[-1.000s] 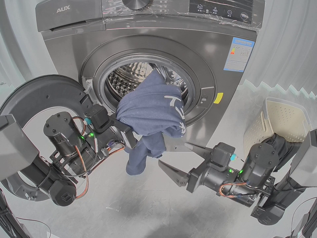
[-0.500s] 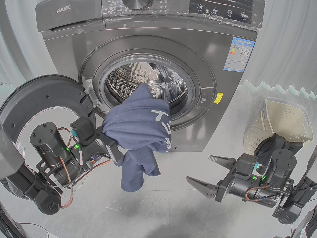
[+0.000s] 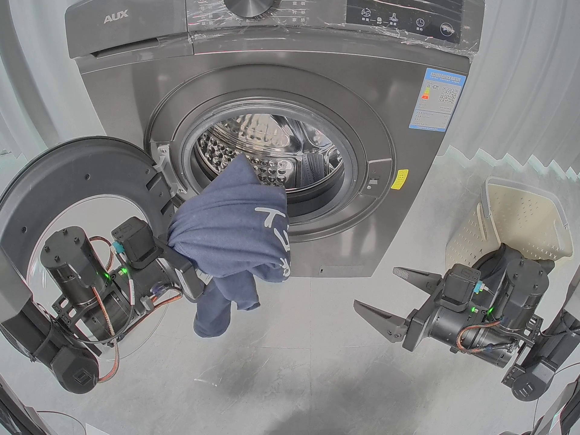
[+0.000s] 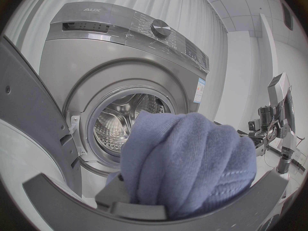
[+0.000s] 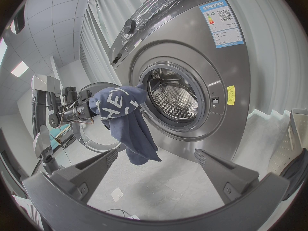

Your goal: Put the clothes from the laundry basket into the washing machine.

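Clutching one navy garment (image 3: 232, 231), left gripper (image 3: 192, 271), one washing machine (image 3: 386, 110)

The head camera looked down on the washing machine (image 3: 386, 92); both wrist cameras faced its drum (image 3: 266, 146) from nearby.

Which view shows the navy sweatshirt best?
Right wrist view: the navy sweatshirt shows whole, side-on, hanging by the drum opening. Head view sees it from above, overlapping the opening. Left wrist view gets bunched fabric close up.
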